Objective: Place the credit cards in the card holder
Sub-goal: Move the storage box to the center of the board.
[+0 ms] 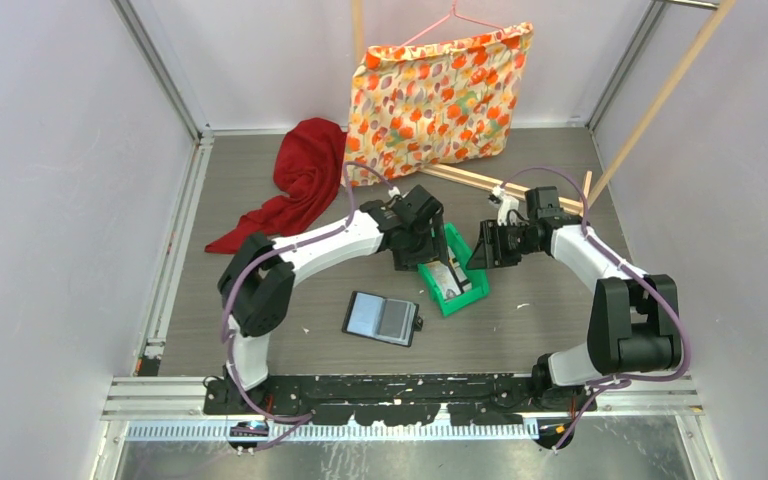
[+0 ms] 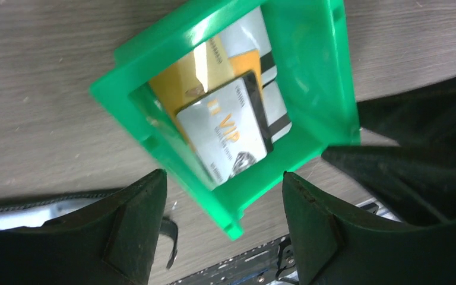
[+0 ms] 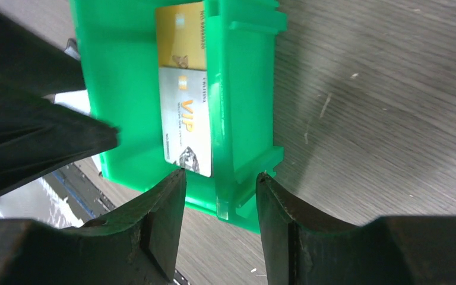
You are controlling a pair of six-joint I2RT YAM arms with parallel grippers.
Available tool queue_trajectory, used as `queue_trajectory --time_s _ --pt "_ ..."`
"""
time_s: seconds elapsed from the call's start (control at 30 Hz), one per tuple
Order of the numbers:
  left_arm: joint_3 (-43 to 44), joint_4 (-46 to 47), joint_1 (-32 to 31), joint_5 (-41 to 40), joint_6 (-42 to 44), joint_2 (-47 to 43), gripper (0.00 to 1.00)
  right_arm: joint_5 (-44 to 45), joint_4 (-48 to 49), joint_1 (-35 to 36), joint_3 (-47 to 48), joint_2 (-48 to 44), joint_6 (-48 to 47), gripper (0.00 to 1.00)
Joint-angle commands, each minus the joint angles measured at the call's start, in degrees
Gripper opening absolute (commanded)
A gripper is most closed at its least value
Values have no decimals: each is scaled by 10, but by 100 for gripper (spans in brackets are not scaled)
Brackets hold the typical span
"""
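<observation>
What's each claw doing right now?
Left claw: open, holding nothing, above the green tray.
Right claw: open, straddling the tray's side wall, not clamped on it.

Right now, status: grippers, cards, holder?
Left gripper open over green tray corner. Right gripper astride tray wall, grip unclear. Credit cards stacked in tray; card holder lies open nearby. Tray walls crowd the cards.

Green tray (image 2: 309, 65) walls ring cards (image 2: 225, 127); top open above them.
</observation>
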Motion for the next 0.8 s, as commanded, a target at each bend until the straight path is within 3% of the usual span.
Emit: queue_trajectory --time_s 0.0,0.23,0.37,0.5,0.63,0.77 --pt "68 -3 16 27 3 43 70 -64 -48 7 26 -4 -66 52" --pt "144 -37 59 47 95 101 63 -108 -63 20 27 -1 -81 52" --pt "190 -74 71 48 158 118 65 -116 -67 19 37 0 -78 56" --pt "210 -106 72 4 228 96 69 -154 -77 -5 46 -8 -86 65" --pt "201 -100 64 -43 273 46 71 -193 -97 -39 51 -14 -111 66" --pt "201 -89 22 -65 261 18 71 -204 -111 -59 59 -14 -131 67"
